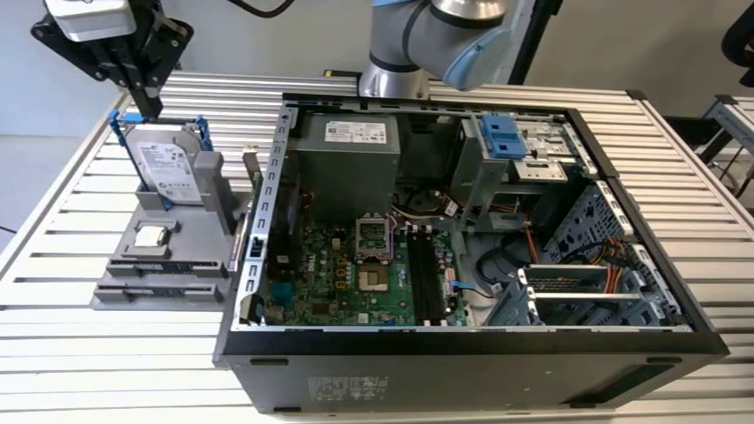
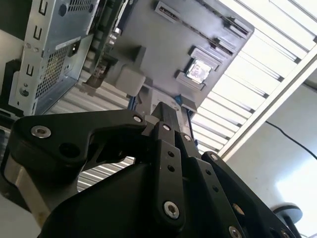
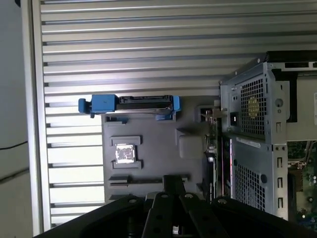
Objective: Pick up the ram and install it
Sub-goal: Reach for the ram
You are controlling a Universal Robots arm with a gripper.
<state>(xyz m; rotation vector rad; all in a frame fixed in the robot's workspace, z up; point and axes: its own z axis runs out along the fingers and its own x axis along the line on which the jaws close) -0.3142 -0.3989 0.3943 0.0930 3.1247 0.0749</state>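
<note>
Exterior view, claw above hard drive, ram seemingly beside case.

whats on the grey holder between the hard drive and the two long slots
The small square processor chip, lying flat in its own recess, as the exterior view shows.

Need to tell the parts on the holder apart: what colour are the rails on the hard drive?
Blue. The rails clip both ends of the hard drive, clearest in the first wrist view.

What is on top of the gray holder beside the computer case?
A hard drive stands upright in blue rails, and a small silver chip lies in a recess. The drive leaves most of the holder uncovered.
</note>
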